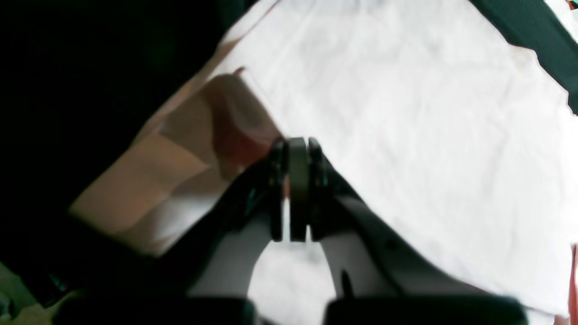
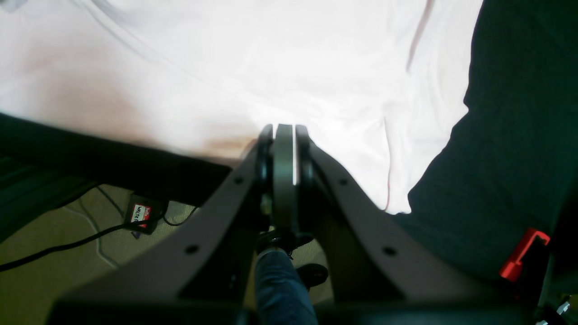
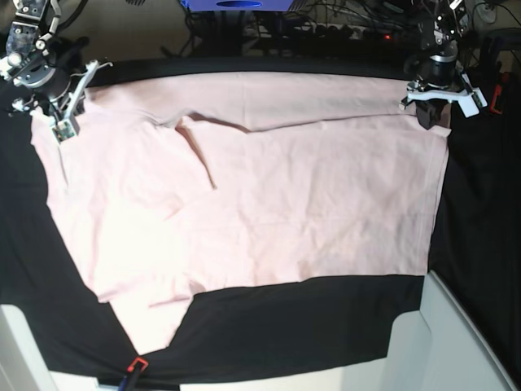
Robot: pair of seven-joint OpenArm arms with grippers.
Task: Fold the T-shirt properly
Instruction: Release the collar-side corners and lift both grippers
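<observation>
The pale pink T-shirt (image 3: 309, 204) lies spread plain side up on the black table cloth (image 3: 293, 326), with a strip along its far edge folded over. My left gripper (image 3: 430, 118) is at the shirt's far right corner. In the left wrist view the left gripper (image 1: 298, 142) is shut, pinching the edge of the shirt (image 1: 406, 113). My right gripper (image 3: 63, 129) is at the far left corner. In the right wrist view the right gripper (image 2: 283, 128) is shut on the edge of the shirt (image 2: 271, 58). No print shows.
The black cloth (image 2: 519, 135) borders the shirt on all sides. A red clamp (image 2: 519, 255) grips the table edge, and another (image 3: 134, 366) sits at the front. Floor with cables (image 2: 67, 253) and a person's leg (image 2: 280, 284) lie beyond the table. White table edges (image 3: 456, 342) show in front.
</observation>
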